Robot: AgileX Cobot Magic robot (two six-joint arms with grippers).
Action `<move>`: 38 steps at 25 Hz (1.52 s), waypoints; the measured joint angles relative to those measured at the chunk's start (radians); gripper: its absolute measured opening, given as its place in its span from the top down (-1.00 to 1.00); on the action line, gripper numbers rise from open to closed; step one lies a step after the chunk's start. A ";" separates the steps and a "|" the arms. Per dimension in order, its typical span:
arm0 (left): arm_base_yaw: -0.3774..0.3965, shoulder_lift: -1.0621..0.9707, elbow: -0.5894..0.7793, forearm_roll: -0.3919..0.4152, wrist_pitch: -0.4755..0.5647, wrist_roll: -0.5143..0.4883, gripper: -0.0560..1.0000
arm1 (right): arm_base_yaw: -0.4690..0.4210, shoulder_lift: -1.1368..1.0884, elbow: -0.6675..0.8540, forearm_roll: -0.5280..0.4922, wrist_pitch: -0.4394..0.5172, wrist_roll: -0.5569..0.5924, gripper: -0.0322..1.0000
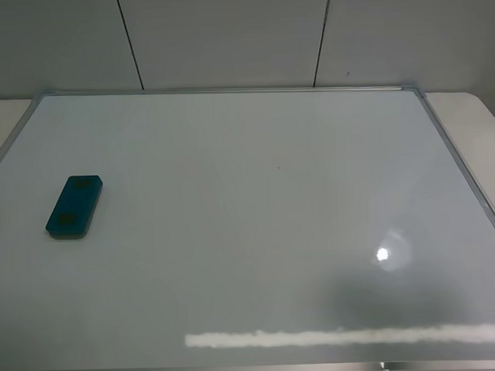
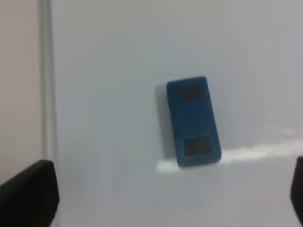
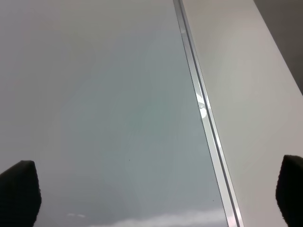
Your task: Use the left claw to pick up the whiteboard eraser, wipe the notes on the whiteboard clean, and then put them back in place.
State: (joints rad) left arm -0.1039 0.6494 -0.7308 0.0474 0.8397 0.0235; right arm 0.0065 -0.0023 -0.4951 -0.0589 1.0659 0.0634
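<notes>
The teal whiteboard eraser (image 1: 74,207) lies flat on the left part of the whiteboard (image 1: 257,226), with two dark dimples on top. Neither arm appears in the exterior high view. In the left wrist view the eraser (image 2: 192,121) lies alone on the board, apart from the left claw (image 2: 163,198). The claw is open, its two black fingertips (image 2: 28,194) at the picture's edges and nothing between them. My right gripper (image 3: 155,194) is open over the board's right frame (image 3: 203,109), holding nothing. The notes are out of view in every frame.
A thin silver frame (image 1: 463,174) runs round the board. Pale tabletop (image 1: 477,124) shows beyond its right edge and at the far left corner (image 1: 5,117). A panelled wall (image 1: 226,36) stands behind. A bright glare strip (image 1: 342,337) lies near the front edge.
</notes>
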 joint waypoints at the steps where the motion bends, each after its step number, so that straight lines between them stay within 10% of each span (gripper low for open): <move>1: 0.000 -0.066 0.000 0.001 0.013 0.000 -0.98 | 0.000 0.000 0.000 0.000 0.000 0.000 -0.98; 19: 0.000 -0.502 0.000 0.023 0.285 -0.024 -0.99 | 0.000 0.000 0.000 0.000 0.000 0.000 -0.98; 38: 0.142 -0.654 0.218 -0.039 0.225 -0.024 -0.99 | 0.000 0.000 0.000 0.000 0.000 0.000 -0.98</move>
State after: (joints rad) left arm 0.0377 -0.0042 -0.5124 0.0085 1.0649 0.0000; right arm 0.0065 -0.0023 -0.4951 -0.0589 1.0659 0.0634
